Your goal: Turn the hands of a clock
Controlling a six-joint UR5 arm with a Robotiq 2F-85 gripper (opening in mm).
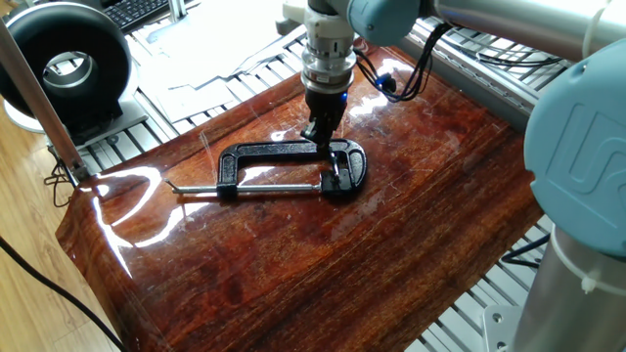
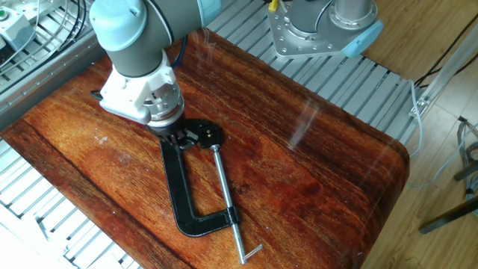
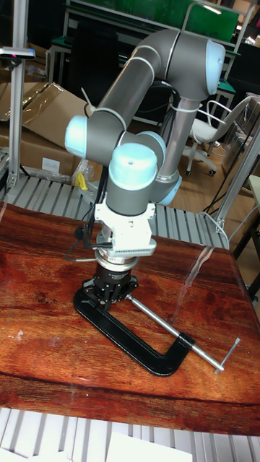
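The clock is a black C-clamp (image 1: 284, 152) lying flat on the glossy wooden table (image 1: 293, 264), with its steel screw rod (image 1: 274, 188) running left. It also shows in the other fixed view (image 2: 178, 190) and the tall fixed view (image 3: 141, 346). The hands, a thin silver pin (image 1: 334, 170), sit inside the rounded jaw end (image 1: 352, 164). My gripper (image 1: 321, 140) points straight down at the clamp's frame beside that end, its fingers pinched to a narrow tip, shut. From the other side my gripper (image 2: 174, 134) is partly hidden by the wrist. Contact with the pin is not visible.
A round black ring-shaped device (image 1: 64, 64) with a white centre stands at the back left beside a slanted metal post (image 1: 39, 93). Black cables (image 1: 396, 73) hang behind the gripper. The arm's base (image 2: 321, 26) is bolted at the table's right side. Slatted aluminium (image 2: 358, 82) borders the wood.
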